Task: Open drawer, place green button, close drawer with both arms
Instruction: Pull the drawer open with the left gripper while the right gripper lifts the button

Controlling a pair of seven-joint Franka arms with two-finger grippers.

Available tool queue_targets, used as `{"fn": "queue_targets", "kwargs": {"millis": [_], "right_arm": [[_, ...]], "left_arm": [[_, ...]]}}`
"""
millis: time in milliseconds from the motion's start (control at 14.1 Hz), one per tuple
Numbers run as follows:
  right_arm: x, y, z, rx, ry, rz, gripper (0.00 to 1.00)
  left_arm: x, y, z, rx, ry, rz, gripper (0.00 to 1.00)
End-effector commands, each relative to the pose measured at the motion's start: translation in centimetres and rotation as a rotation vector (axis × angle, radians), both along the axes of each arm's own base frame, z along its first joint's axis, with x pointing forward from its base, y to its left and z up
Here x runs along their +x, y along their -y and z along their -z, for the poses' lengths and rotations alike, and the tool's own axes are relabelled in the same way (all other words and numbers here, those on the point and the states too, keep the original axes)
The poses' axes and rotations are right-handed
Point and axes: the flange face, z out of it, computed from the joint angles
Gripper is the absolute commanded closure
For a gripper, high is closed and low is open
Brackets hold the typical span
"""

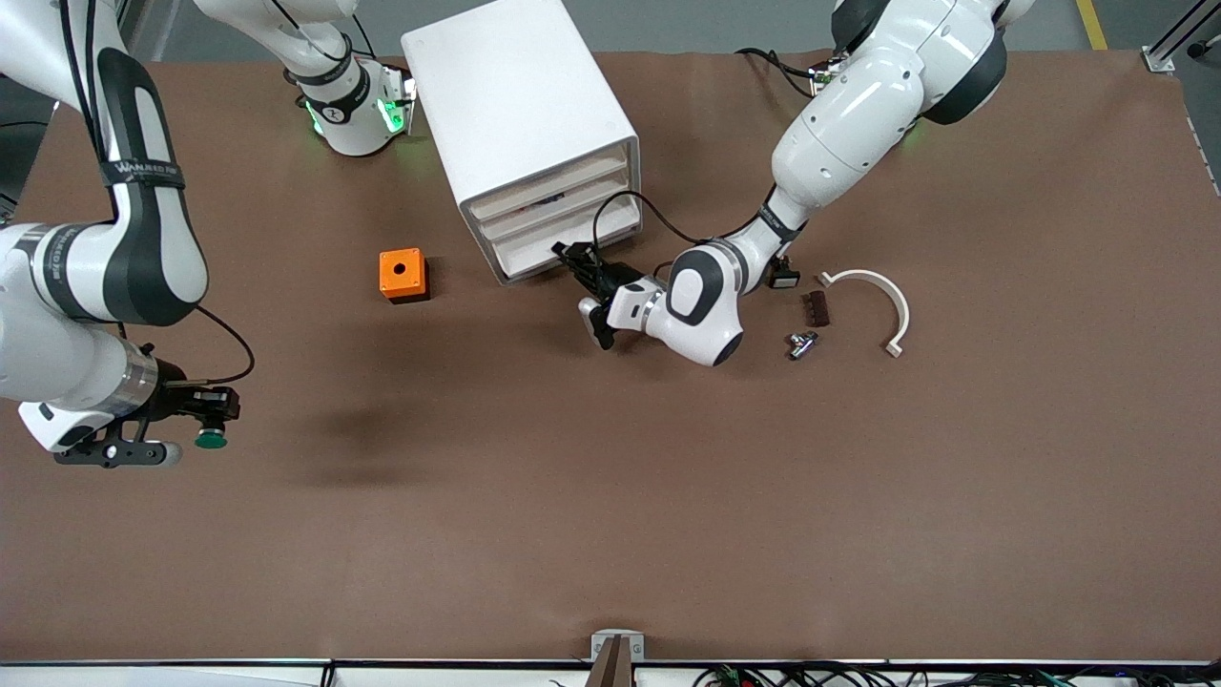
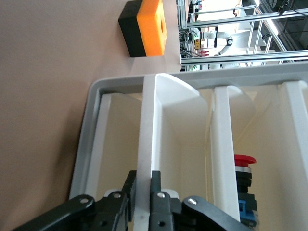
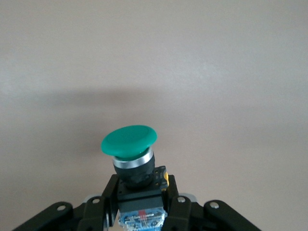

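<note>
The white cabinet (image 1: 515, 105) stands near the robots' bases. My left gripper (image 1: 569, 255) is at the front of its lowest drawer (image 1: 582, 240). In the left wrist view the left gripper (image 2: 143, 175) is shut on that drawer's thin white front lip (image 2: 149, 120). My right gripper (image 1: 221, 416) hangs over bare table toward the right arm's end, shut on the green-capped button (image 1: 211, 438). In the right wrist view the button (image 3: 129, 142) sits upright between the fingers of the right gripper (image 3: 140, 185), its black-and-blue body clamped.
An orange box with a hole (image 1: 403, 275) sits beside the cabinet toward the right arm's end; it also shows in the left wrist view (image 2: 147, 26). A black button (image 1: 782, 277), brown block (image 1: 817, 307), metal part (image 1: 802, 343) and white curved piece (image 1: 882, 296) lie beside the left arm. A red-capped button (image 2: 244, 166) lies in a higher drawer.
</note>
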Motion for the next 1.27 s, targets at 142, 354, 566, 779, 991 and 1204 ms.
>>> {"fn": "queue_targets", "kwargs": {"millis": [142, 354, 566, 779, 991, 1204], "right_arm": [[-1.7, -5.1, -3.5, -0.022, -0.019, 0.062, 0.77], [-2.7, -9.1, -5.0, -0.094, -0.065, 0.156, 0.77], [-4.5, -14.5, -5.3, -0.151, -0.093, 0.347, 0.76], [-7.4, -20.8, -5.9, -0.178, -0.131, 0.466, 0.78], [-10.8, -28.2, -5.8, -0.193, -0.136, 0.686, 0.78], [-13.3, -33.0, -5.6, -0.158, -0.187, 0.905, 0.79]], "left_arm": [[2.9, -3.2, 1.3, -0.007, 0.002, 0.036, 1.00], [4.4, -4.8, 1.0, -0.029, -0.015, 0.054, 1.00], [5.9, -6.5, 0.6, -0.043, -0.021, 0.060, 1.00], [6.6, -7.7, 1.0, -0.038, -0.022, 0.050, 1.00], [8.1, -9.0, 1.0, -0.023, 0.000, 0.028, 1.00], [7.9, -9.0, 1.2, -0.020, -0.005, 0.029, 0.57]]}}
